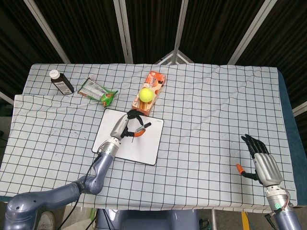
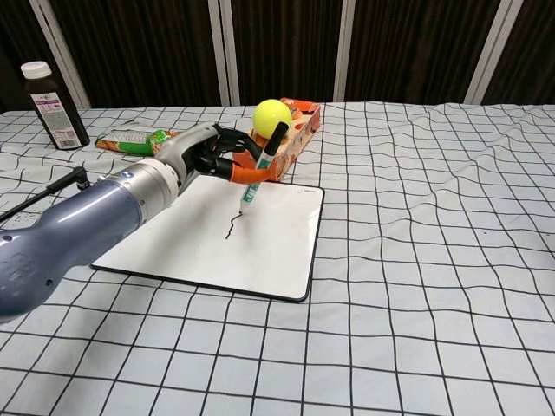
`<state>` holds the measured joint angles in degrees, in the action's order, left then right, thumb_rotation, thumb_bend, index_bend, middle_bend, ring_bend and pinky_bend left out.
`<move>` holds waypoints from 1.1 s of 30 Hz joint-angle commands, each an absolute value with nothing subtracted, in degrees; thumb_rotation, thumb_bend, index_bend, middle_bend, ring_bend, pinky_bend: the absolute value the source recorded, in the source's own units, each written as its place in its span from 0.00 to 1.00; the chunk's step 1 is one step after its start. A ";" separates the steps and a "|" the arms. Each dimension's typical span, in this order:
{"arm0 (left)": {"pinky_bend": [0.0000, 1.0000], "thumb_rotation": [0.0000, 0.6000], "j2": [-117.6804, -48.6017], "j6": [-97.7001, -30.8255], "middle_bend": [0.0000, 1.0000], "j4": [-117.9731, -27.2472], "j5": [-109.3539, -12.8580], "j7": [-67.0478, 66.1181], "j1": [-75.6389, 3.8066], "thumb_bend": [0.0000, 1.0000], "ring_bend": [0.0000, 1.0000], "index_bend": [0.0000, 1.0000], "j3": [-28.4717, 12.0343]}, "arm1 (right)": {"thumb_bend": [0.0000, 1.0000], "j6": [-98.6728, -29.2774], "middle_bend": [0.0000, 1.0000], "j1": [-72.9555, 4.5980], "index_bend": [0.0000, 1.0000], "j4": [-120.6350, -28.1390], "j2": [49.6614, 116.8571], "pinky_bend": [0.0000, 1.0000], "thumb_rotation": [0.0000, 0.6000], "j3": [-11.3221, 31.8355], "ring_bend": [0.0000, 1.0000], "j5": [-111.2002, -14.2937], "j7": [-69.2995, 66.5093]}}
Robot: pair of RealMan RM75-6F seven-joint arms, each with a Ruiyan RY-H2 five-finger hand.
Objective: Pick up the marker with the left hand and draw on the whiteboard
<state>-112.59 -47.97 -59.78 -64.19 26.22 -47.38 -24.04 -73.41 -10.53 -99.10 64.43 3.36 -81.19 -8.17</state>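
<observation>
Fingers (image 2: 227, 139) of left hand (image 2: 204, 152) pinch the marker (image 2: 260, 163), tilted, tip down over the whiteboard (image 2: 173, 234), w/ a short dark stroke (image 2: 231, 225) just below the tip. Right hand (image 1: 261, 160) rests far off near table edge, fingers spread, holding nothing. Whiteboard lies flat on checked cloth (image 2: 416, 260), in front of orange box (image 2: 295, 139) & yellow ball (image 2: 273, 115). Advice: keep tip pressure light & steady, drag w/ the arm not the wrist, don't shift the board.
</observation>
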 commanded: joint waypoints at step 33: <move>0.15 1.00 -103.19 -53.75 0.24 -59.11 -66.22 25.52 -42.73 0.49 0.08 0.75 -23.73 | 0.33 -73.72 0.00 -10.25 0.00 -99.53 64.26 0.00 1.00 3.32 0.00 -81.07 -8.02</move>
